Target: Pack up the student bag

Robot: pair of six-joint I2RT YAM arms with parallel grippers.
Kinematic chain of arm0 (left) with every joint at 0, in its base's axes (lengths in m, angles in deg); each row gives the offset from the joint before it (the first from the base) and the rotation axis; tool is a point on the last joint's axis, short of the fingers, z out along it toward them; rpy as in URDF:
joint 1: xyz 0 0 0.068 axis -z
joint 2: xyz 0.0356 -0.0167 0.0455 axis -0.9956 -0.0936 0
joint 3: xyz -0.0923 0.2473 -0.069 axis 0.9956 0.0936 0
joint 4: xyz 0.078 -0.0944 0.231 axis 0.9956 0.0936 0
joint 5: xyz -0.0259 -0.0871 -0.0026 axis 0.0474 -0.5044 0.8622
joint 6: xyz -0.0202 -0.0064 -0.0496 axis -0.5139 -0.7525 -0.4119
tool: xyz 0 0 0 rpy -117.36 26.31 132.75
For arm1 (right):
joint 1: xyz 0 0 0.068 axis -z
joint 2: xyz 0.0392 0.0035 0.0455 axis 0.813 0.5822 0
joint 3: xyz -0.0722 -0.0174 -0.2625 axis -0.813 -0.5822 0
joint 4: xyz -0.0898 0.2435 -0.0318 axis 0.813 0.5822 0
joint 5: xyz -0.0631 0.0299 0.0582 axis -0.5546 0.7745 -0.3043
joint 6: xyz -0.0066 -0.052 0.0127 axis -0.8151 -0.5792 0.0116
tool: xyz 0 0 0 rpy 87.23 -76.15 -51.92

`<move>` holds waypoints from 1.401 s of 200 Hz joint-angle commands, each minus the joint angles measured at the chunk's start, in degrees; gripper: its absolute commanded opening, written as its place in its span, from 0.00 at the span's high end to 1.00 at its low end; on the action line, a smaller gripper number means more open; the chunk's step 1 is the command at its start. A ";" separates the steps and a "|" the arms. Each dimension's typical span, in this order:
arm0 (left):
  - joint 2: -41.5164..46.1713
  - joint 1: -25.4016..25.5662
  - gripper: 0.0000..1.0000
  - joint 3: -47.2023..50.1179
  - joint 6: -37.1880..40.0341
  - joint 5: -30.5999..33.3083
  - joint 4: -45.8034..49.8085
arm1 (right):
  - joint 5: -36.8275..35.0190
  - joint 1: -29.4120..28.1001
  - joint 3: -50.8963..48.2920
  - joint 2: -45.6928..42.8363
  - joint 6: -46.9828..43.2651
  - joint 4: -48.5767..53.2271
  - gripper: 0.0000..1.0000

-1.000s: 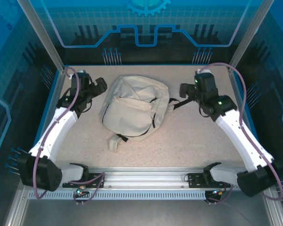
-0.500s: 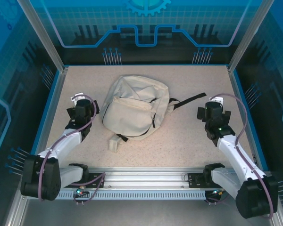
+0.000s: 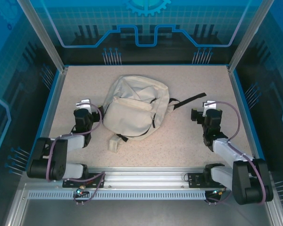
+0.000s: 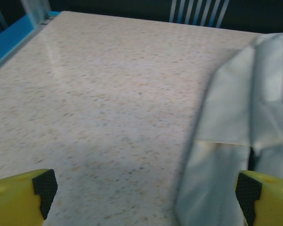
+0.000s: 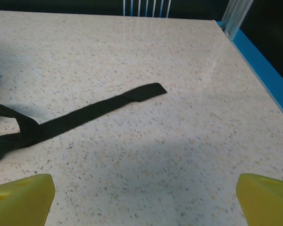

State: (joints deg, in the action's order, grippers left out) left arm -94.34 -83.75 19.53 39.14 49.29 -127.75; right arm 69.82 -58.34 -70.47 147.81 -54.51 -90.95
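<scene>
Speckled tabletop (image 3: 188,141), blue rim (image 3: 45,117), aluminium rail (image 3: 146,179)

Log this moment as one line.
left gripper: open, empty, beside cream fabric backpack | right gripper: open, empty, over speckled table near loose black strap | backpack: flat, not held

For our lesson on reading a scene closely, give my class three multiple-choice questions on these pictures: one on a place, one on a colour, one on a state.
1. Where does the bag lie?
A. On the table, between the left gripper and the right gripper
B. Left of both grippers
C. On the metal rail

2. What colour is the loose strap beside the bag?
A. Cream
B. Black
C. Red

3. How do the grippers stand?
A. Both shut on the bag
B. One shut on the strap
C. Both open, holding nothing

Answers: 1 A, the top view shows a gripper on each side of the bag. 2 B, the strap lies dark on the pale table. 3 C, each wrist view shows jaws wide apart, gripping nothing.
</scene>
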 commanded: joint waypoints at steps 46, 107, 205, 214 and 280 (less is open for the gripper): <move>-10.30 -0.64 0.01 1.71 1.75 -5.05 -19.92 | 9.53 0.75 -1.78 8.55 -2.54 -18.77 0.00; -9.56 -0.36 0.01 -1.91 0.26 -0.61 -11.63 | 11.75 -0.49 -0.52 17.37 -3.97 -25.33 0.00; -9.69 -0.22 0.01 -3.56 1.84 -4.46 -9.08 | 10.60 -0.56 4.93 22.26 -3.48 -19.37 0.00; -9.70 -0.19 0.01 -3.55 1.82 -4.46 -9.03 | 10.61 -0.54 4.99 22.26 -3.43 -19.41 0.00; -9.68 -0.09 0.01 -3.59 1.82 -4.27 -8.93 | 10.61 -0.54 4.92 22.27 -3.44 -19.66 0.00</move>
State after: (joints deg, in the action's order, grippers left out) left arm -103.76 -83.72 17.17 39.62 46.21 -136.75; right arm 79.94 -59.50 -66.50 169.47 -58.51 -110.29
